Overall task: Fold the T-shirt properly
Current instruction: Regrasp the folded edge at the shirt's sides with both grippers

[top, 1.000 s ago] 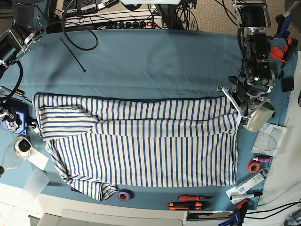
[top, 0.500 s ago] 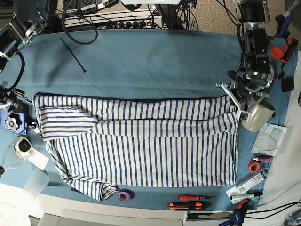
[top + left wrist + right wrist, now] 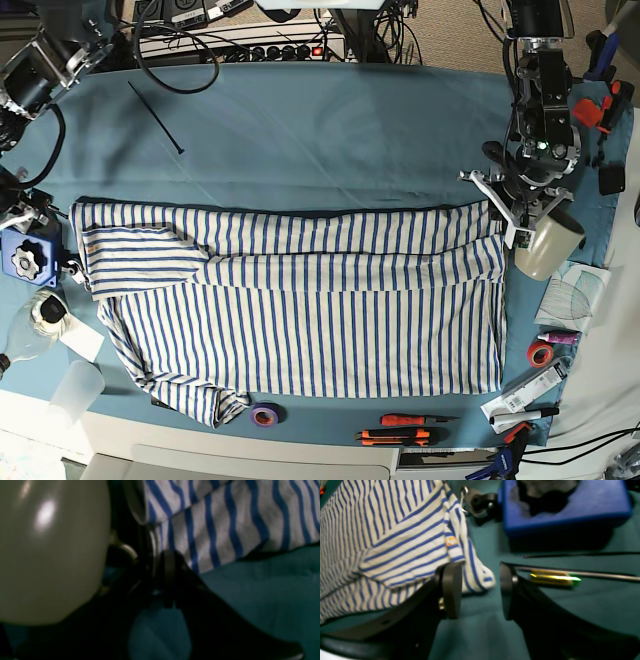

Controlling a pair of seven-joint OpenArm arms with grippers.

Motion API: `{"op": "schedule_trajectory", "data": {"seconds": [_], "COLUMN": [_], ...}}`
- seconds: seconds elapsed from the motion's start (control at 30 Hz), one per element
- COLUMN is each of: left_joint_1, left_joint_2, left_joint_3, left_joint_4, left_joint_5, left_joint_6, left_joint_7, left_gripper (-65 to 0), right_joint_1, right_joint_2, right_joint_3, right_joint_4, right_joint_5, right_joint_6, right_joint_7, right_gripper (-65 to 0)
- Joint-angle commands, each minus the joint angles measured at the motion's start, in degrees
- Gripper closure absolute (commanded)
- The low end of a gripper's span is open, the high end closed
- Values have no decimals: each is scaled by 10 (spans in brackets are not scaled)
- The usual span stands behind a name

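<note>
Right tool point(image 3: 480, 592) stands wide, pads clear of the T-shirt point(image 3: 300, 310), its arm brought closer to the counter point(image 3: 330, 130) than before. Left tool point(image 3: 160, 580), at the shirt's opposite edge, sits lower; it is shut.

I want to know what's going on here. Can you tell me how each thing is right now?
T-shirt: lying flat on the tablecloth, top edge folded over, not fully folded.
Tablecloth: spread over the table under the shirt.
Right gripper: fingers open, at the shirt's corner, holding nothing.
Left gripper: at the shirt's other edge; fingers shut.
Purple tape roll: lying flat by the shirt's hem.
</note>
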Motion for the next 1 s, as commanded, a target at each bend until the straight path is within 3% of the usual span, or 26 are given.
{"op": "schedule_trajectory", "data": {"seconds": [0.0,0.13,0.3,0.47,0.97], "left_joint_1": [-8,-17,-17,-17,-18], "left_joint_2": [-8,-9,-9,-9,-9], "left_joint_3": [-2,-2,-9,-32,-33], "left_joint_4": [8,8,8,8,9], "left_joint_5": [6,6,6,5,-16], "left_joint_6": [11,13,24,6,6], "left_joint_7": [12,49,54,60,58], "left_gripper": [-107,-108,-108,-108,-108], "right_joint_1": [8,12,11,13,23], "right_joint_2": [9,-4,-15,-10,-5], "right_joint_3": [1,1,1,1,1], "right_joint_4": [10,10,10,10,10], "right_joint_5": [8,11,-13,-68,-103], "right_joint_6": [2,2,1,-37,-44], "right_joint_7": [10,23,71,143,198], "right_gripper": [-260,-260,-260,-260,-260]}}
